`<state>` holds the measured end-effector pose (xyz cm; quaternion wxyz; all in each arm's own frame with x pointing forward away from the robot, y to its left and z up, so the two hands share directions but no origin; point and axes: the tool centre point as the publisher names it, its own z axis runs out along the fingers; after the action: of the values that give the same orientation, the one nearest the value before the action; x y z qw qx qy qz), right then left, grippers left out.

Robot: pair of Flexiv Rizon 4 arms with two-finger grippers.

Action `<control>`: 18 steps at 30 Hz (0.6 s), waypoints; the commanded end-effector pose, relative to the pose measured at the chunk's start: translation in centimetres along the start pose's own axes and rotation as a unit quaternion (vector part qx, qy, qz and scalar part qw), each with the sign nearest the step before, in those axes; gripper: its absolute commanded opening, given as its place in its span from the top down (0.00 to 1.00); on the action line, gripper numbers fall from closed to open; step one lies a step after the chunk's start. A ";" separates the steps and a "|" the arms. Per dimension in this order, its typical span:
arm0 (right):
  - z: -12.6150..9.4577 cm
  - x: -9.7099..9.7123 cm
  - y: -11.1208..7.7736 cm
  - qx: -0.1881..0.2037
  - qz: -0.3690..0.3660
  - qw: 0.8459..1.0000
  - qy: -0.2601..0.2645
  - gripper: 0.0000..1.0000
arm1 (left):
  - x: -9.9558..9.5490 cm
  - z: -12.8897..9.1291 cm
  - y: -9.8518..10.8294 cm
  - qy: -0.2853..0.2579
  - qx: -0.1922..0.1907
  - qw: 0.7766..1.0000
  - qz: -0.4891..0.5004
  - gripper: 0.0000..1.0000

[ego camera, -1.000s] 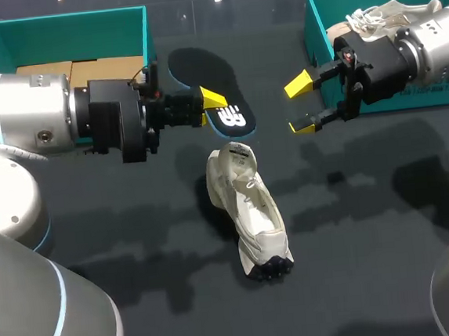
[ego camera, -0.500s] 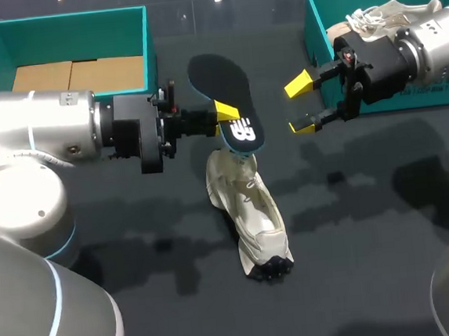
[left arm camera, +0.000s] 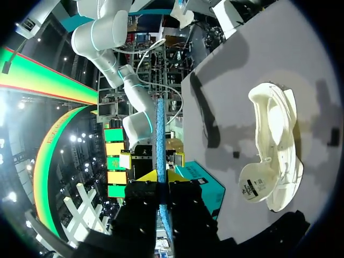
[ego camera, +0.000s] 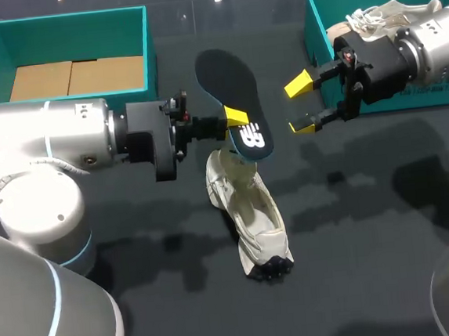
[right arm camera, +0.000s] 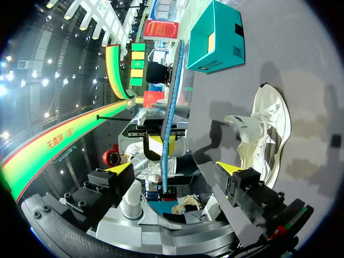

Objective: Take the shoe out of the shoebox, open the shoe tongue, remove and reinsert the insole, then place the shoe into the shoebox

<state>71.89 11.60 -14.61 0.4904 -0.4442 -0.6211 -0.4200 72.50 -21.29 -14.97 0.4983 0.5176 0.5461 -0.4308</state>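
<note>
Insole point(ego camera: 225, 81), pinched in left tool point(ego camera: 237, 117), has shifted over the shoe point(ego camera: 252, 213); right tool point(ego camera: 300, 105) spread.

Two brown cardboard pieces point(ego camera: 106, 73) lie side by side.

The dark, matte tabletop point(ego camera: 371, 226) carries three things. A white shoe point(ego camera: 252, 213) lies on its own near the middle, lengthwise from 12 to 6 o'clock, with its dark-soled end toward 6 o'clock and its opening turned up. One open teal shoebox point(ego camera: 62, 19) stands at the far edge, toward 10 o'clock. A second teal shoebox point(ego camera: 308, 19) stands toward 2 o'clock. The boxes are well apart, neither touches the shoe, and bare tabletop lies between all three.
</note>
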 end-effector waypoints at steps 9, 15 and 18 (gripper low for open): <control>0.2 -0.2 0.6 0.007 -0.002 1.000 -0.002 0.00 | -0.4 0.4 -1.0 -0.005 -0.003 1.000 0.014 1.00; 1.4 -0.8 3.0 -0.001 0.016 1.000 -0.005 0.00 | 0.0 0.5 -1.1 -0.003 -0.003 1.000 0.013 1.00; 2.0 -0.9 3.9 -0.009 0.010 1.000 0.003 0.00 | 0.0 0.6 -1.2 -0.003 -0.003 1.000 0.012 1.00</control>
<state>74.38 13.10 -14.82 0.4868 -0.4589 -0.6113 -0.4229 71.50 -21.84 -15.05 0.5051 0.5218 0.5396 -0.4259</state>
